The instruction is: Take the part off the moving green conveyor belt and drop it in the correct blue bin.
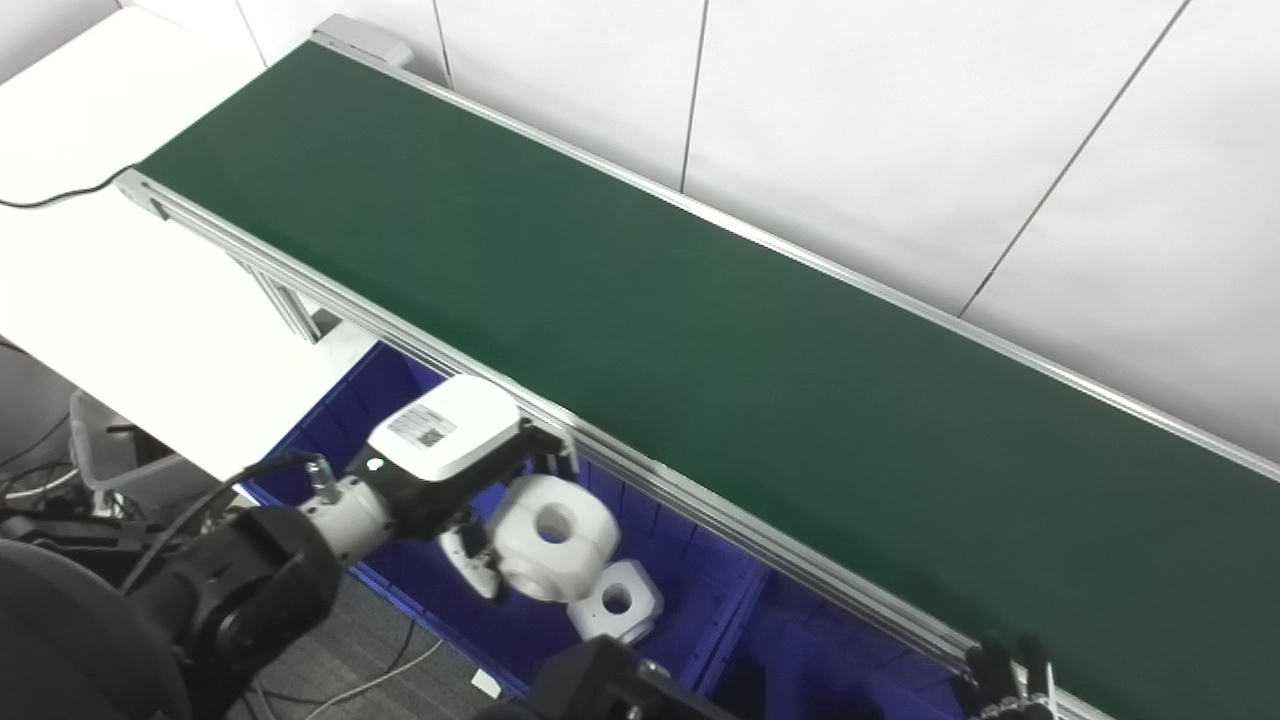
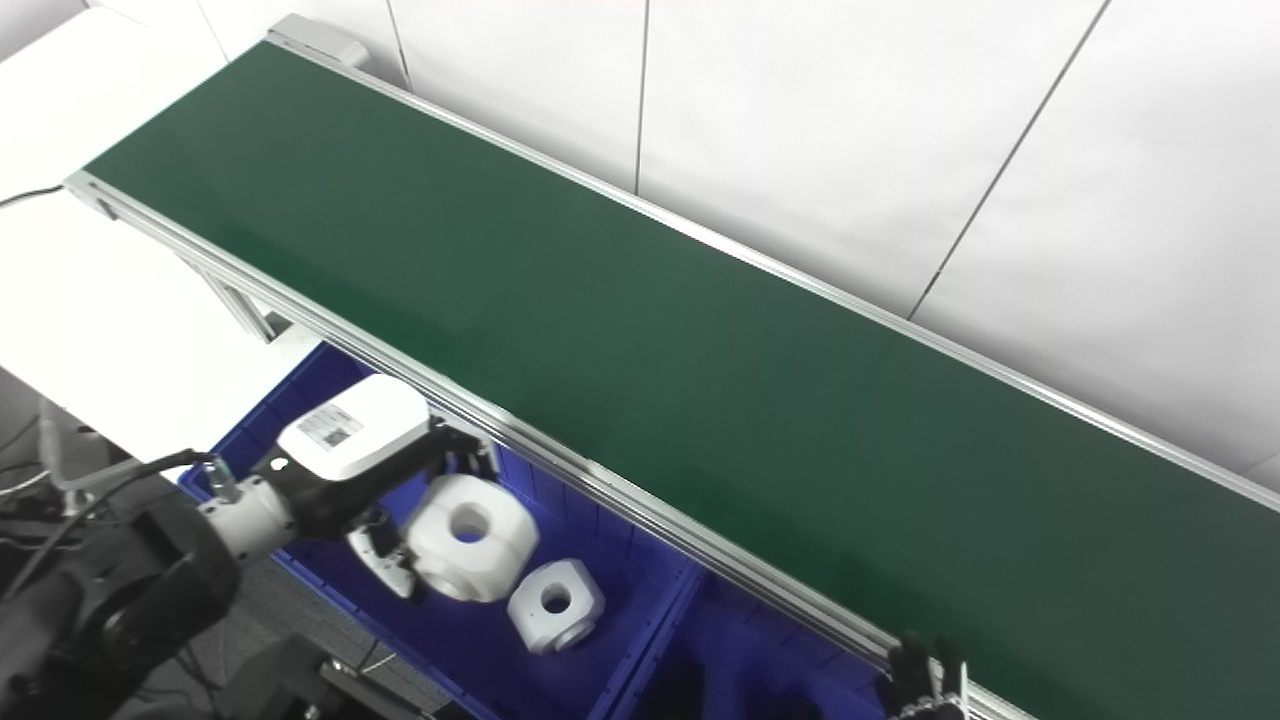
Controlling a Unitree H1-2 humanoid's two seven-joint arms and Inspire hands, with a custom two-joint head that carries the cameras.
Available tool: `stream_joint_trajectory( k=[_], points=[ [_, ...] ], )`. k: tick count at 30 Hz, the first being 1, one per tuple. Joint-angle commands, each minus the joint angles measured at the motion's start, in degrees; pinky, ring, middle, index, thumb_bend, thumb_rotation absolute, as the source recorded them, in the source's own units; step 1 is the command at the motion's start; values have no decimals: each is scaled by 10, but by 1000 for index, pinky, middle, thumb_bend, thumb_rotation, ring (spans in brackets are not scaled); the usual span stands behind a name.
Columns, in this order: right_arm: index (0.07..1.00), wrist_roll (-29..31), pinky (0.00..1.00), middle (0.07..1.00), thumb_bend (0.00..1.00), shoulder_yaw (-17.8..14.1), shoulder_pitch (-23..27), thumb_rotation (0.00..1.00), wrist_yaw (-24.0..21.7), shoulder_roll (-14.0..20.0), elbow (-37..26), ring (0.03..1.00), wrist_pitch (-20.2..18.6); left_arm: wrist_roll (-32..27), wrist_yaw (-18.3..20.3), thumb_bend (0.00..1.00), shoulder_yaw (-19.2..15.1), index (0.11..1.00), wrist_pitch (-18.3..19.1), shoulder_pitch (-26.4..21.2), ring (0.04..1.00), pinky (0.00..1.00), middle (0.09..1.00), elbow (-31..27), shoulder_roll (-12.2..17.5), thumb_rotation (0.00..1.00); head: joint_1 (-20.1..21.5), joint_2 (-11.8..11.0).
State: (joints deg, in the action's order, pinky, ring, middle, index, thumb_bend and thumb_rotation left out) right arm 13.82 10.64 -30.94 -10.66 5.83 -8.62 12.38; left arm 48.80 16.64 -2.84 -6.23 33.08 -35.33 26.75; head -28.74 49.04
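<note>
We see the left robot hand (image 1: 455, 470) pinching a smooth white holed part (image 1: 553, 537) over the blue bin (image 1: 690, 585) (another part (image 2: 556, 604) inside); the right robot hand's (image 2: 925, 672) grip, we cannot tell.

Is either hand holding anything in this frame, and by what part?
The left hand grips a white part by its sides, above the blue bin. The right hand is barely visible; cannot tell.
</note>
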Motion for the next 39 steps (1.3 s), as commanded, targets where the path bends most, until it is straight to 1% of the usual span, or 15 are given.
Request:
stream_joint_trajectory(
  k=[1, 5, 11, 13, 15, 17, 18, 19, 20, 21, 23, 26, 30, 34, 39],
  points=[
    [1000, -4, 954, 927, 800, 1, -7, 984, -10, -3, -17, 952, 22, 4, -8, 523, -19, 490, -22, 8, 407, 355, 481, -13, 30, 0, 5, 2],
    [1000, -9, 953, 921, 808, 5, -13, 971, -6, -9, -26, 947, 13, -17, -12, 523, -50, 492, -41, 18, 392, 344, 475, -7, 63, 0, 16, 4],
    [1000, -19, 954, 913, 796, 10, -19, 971, -1, -18, -35, 944, 5, -43, 11, 503, -87, 494, -61, 15, 395, 357, 502, 2, 114, 0, 40, 4],
    [1000, -24, 954, 915, 794, 13, -21, 975, -1, -20, -37, 945, 6, -43, 35, 502, -93, 505, -51, 8, 399, 287, 487, -2, 127, 0, 53, 5],
    [1000, -31, 951, 913, 801, 16, -24, 975, 3, -24, -40, 943, 4, -32, 65, 504, -96, 500, -32, 0, 428, 269, 477, -8, 133, 0, 65, 5],
    [1000, -35, 949, 910, 810, 18, -26, 972, 4, -26, -42, 941, 2, -12, 101, 503, -98, 494, -9, -9, 422, 308, 516, -14, 135, 0, 74, 5],
    [1000, -36, 952, 911, 809, 19, -27, 970, 4, -27, -43, 943, 1, -2, 121, 512, -97, 493, 0, -12, 466, 354, 559, -17, 138, 33, 78, 6],
    [1000, -37, 954, 912, 808, 20, -28, 970, 4, -27, -43, 943, 1, 4, 136, 777, -97, 578, 5, -14, 527, 418, 607, -20, 140, 154, 78, 6],
    [1000, -37, 954, 912, 808, 21, -29, 970, 3, -27, -43, 943, 2, 18, 172, 824, -94, 593, 21, -21, 537, 429, 615, -30, 142, 176, 80, 5],
    [1000, -36, 955, 913, 806, 22, -29, 968, 2, -27, -43, 946, 3, 27, 198, 856, -91, 666, 32, -25, 614, 522, 671, -38, 142, 339, 80, 5],
    [1000, -34, 958, 915, 805, 25, -30, 966, 1, -28, -44, 951, 3, 37, 230, 874, -89, 717, 46, -34, 667, 583, 711, -49, 137, 441, 82, 4],
    [1000, -39, 957, 915, 807, 27, -34, 967, 6, -32, -51, 953, -2, 43, 235, 874, -89, 742, 48, -41, 688, 596, 733, -58, 120, 489, 84, 4],
    [1000, -41, 965, 914, 798, 27, -34, 983, 5, -33, -46, 951, 4, 49, 220, 874, -91, 750, 43, -44, 690, 587, 737, -61, 100, 492, 85, 2],
    [1000, -46, 969, 921, 791, 28, -34, 999, 5, -33, -45, 955, 6, 57, 196, 836, -94, 760, 39, -44, 690, 593, 744, -67, 68, 442, 86, 2],
    [1000, -48, 973, 923, 797, 30, -36, 1000, 7, -34, -51, 958, 0, 36, 136, 824, -101, 758, 13, -35, 682, 578, 750, -59, 43, 414, 91, 2]
  ],
)
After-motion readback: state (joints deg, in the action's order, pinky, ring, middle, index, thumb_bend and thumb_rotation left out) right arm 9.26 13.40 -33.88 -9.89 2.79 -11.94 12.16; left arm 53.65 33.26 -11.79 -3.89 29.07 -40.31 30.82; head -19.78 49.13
